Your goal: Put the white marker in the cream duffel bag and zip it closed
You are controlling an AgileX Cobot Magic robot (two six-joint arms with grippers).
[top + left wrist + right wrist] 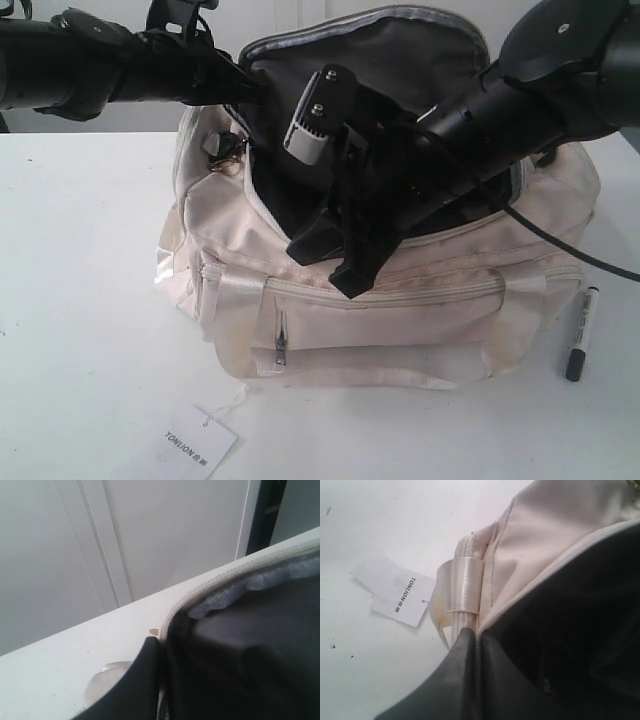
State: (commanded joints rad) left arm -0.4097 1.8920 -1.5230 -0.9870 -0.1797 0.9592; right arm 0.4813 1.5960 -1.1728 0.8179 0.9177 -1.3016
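My right gripper (325, 268) is shut tight on the front edge of the bag (400, 325). It pinches the thin cloth by the zipper and holds that edge out toward the front. My left gripper (250, 88) looks shut on the back edge too, because the top flap stands up tall right where my arm meets it. I can only see one finger there, pressed against the dark cloth. So the bag's mouth is wide open and its dark inside shows. The marker (582, 335) is not in it yet. It lies flat on the table (80, 300), just beside the bag's right end. Both my grippers are full, so I think one must let go to fetch it, and the right one is closer. To do this well, I should open it slowly so the soft edge does not flop over the hole, while my left side holds the flap high. Then I should come down across the middle of the marker's thin body, so it does not roll away. The paper tag (195, 440) lies well apart from all this.
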